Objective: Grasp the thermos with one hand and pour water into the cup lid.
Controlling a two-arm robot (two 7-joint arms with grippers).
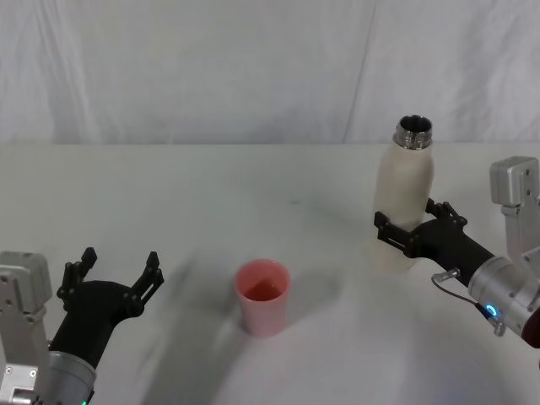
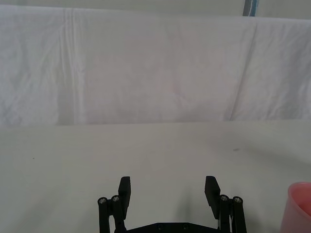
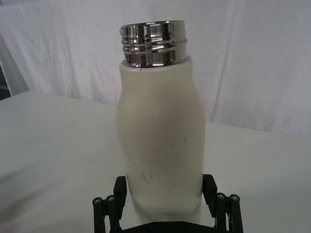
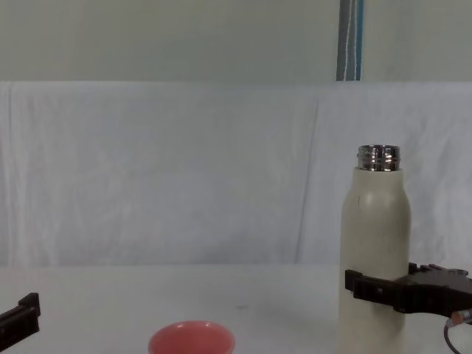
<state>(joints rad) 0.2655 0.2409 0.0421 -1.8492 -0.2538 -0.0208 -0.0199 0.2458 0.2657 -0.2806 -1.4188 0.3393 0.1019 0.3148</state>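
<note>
You have the thermos (image 1: 405,198) standing upright on the white tabletop (image 1: 253,186), over on the right side and farther back than the cup lid (image 1: 262,296). Its cap is off, so the shiny threaded steel neck is bare and open at the top. Your right gripper (image 1: 411,226) sits at the lower part of the bottle, with one black finger on each side of the body. In the right wrist view the fingers (image 3: 120,187) lie right against the cream wall on both sides, low down near the base, but they are open, not clamped on the thermos, and the bottle's bottom is still on the tabletop. In the chest view the same finger crosses the bottle's lower third like a dark band.

The pink cup lid stands upright near the middle of the tabletop, closer to you than the thermos and well apart from it, to its left. Its mouth faces up; you cannot tell whether there is any water in it.

Your left gripper (image 1: 118,272) hovers low at the near left, well clear of the cup lid, with its fingers spread wide apart and nothing between them. A white cloth (image 4: 184,169) hangs behind the tabletop.
</note>
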